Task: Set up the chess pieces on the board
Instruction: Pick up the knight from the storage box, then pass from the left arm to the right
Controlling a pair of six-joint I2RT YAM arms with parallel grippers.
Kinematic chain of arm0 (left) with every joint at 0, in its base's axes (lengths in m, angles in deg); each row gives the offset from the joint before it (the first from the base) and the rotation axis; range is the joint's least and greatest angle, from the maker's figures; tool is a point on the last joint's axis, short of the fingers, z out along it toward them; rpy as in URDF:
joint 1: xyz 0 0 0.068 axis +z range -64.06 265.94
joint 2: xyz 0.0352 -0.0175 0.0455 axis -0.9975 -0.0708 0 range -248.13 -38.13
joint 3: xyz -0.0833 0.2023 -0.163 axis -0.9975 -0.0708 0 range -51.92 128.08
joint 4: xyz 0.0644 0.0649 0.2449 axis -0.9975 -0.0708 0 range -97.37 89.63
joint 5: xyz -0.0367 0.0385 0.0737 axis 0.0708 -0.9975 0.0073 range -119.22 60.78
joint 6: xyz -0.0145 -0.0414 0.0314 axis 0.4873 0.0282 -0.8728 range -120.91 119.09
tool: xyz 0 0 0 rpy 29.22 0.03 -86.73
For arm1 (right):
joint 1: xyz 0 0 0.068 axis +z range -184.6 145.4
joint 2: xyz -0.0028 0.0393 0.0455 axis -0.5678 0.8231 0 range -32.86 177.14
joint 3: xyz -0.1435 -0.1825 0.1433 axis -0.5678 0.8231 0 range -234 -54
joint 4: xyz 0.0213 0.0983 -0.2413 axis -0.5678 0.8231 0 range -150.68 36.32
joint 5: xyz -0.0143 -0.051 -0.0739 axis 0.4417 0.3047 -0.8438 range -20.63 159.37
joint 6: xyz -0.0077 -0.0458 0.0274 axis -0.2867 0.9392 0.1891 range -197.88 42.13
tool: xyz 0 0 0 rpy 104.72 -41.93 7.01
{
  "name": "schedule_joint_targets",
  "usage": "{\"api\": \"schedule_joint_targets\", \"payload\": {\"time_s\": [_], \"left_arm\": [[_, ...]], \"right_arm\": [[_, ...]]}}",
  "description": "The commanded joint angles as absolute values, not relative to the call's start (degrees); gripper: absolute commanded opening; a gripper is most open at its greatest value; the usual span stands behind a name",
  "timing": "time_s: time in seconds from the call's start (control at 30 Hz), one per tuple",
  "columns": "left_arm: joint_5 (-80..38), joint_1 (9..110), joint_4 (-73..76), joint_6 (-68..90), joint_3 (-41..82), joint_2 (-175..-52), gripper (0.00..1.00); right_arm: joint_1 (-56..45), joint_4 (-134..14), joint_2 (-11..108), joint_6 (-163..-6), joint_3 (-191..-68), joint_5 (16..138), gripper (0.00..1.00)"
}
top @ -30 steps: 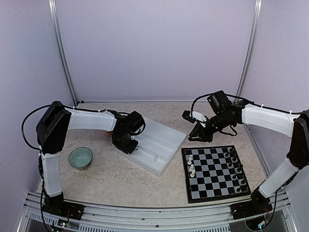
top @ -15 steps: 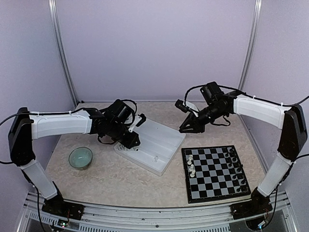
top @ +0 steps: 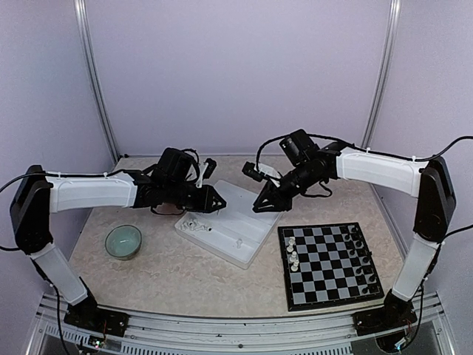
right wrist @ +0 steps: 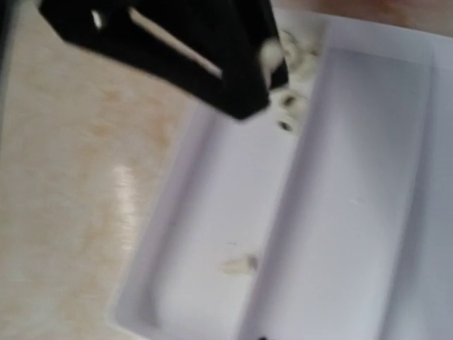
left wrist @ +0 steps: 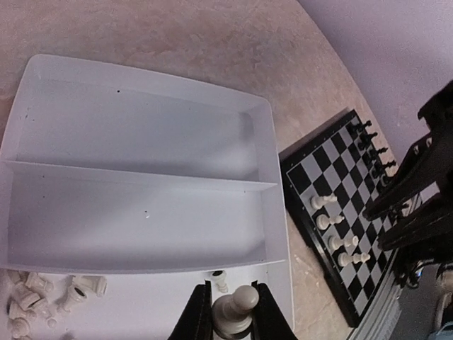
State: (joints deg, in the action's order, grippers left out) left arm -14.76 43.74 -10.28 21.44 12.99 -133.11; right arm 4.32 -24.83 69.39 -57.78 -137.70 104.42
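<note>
Grip: left end effector (left wrist: 232, 315) clenched on a white piece (left wrist: 239, 303), held above the tray (left wrist: 141, 134). Loose pieces (left wrist: 42, 294) lie below. Right end effector (top: 264, 205) hovers nearby, partly open. Advice: keep the piece upright, pass it to the right end effector, and lower it squarely onto the board (top: 329, 268).

One board (top: 329, 265) carries four white chess pieces (left wrist: 325, 222) along its left side; the black ones along its right side are too small to count. There is also one white tray (top: 247, 214) and one green bowl (top: 123, 241).
</note>
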Motion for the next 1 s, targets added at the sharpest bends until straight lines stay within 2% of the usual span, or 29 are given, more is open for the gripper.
{"api": "schedule_joint_targets", "payload": {"time_s": [0.0,0.17,0.47,0.57,0.97], "left_arm": [[-9.09,46.32,5.38,46.38,7.42,-131.08,0.16],[-4.72,47.39,19.40,66.05,1.72,-130.19,0.16],[-3.85,48.15,46.02,88.23,-8.39,-130.44,0.15],[-4.63,48.15,50.22,91.47,-10.35,-130.65,0.15],[-5.22,47.71,53.76,93.84,-11.44,-131.17,0.15]], "right_arm": [[7.37,-29.71,66.05,-55.51,-135.98,90.48,0.20],[13.86,-33.55,65.44,-51.39,-136.92,76.05,0.23],[21.51,-37.35,68.42,-50.76,-140.08,63.30,0.32],[21.65,-37.52,69.31,-52.93,-141.44,62.74,0.36],[23.39,-35.94,72.09,-55.59,-144.34,64.76,0.43]]}}
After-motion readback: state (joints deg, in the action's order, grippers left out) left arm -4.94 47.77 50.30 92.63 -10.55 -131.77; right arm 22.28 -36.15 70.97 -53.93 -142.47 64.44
